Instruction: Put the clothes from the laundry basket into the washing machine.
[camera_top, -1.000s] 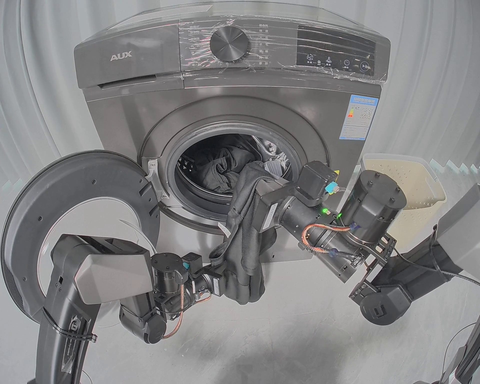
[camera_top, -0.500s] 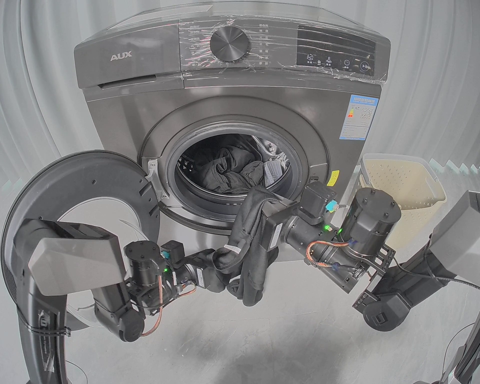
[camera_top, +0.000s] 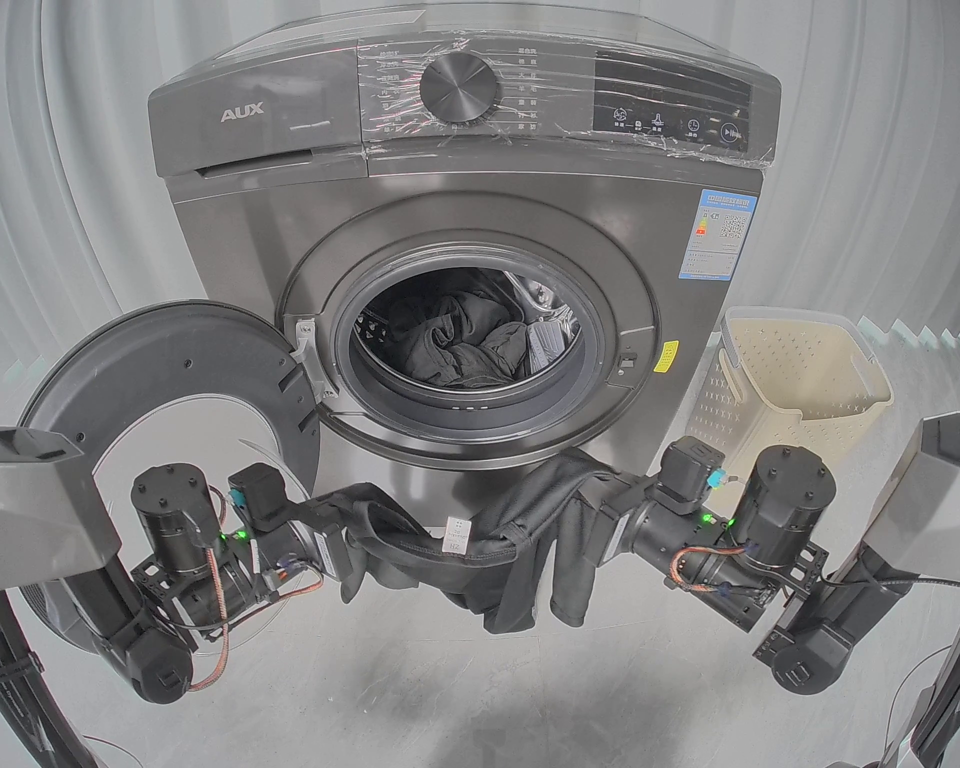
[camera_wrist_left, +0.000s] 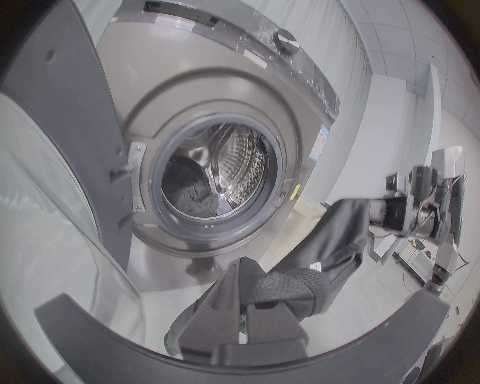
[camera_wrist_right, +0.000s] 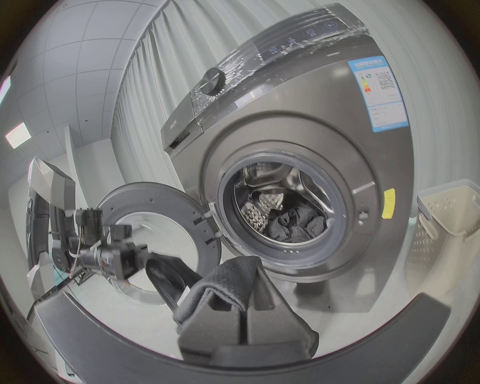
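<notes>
A dark garment (camera_top: 490, 545) hangs stretched between my two grippers, below and in front of the washing machine (camera_top: 460, 180) opening. My left gripper (camera_top: 335, 548) is shut on its left end (camera_wrist_left: 280, 295). My right gripper (camera_top: 605, 520) is shut on its right end (camera_wrist_right: 220, 285). A white label (camera_top: 456, 535) shows on the sagging middle. Dark clothes (camera_top: 455, 335) lie inside the drum (camera_wrist_left: 235, 167). The cream laundry basket (camera_top: 800, 385) stands at the right of the machine; no clothes show inside it.
The round door (camera_top: 160, 400) is swung open to the left, close behind my left arm. Grey floor (camera_top: 450, 690) spreads in front of the machine. Curtains hang behind.
The left arm has risen and the right has come down from the drum opening, and they have moved apart, pulling the garment out into a low stretched band.
</notes>
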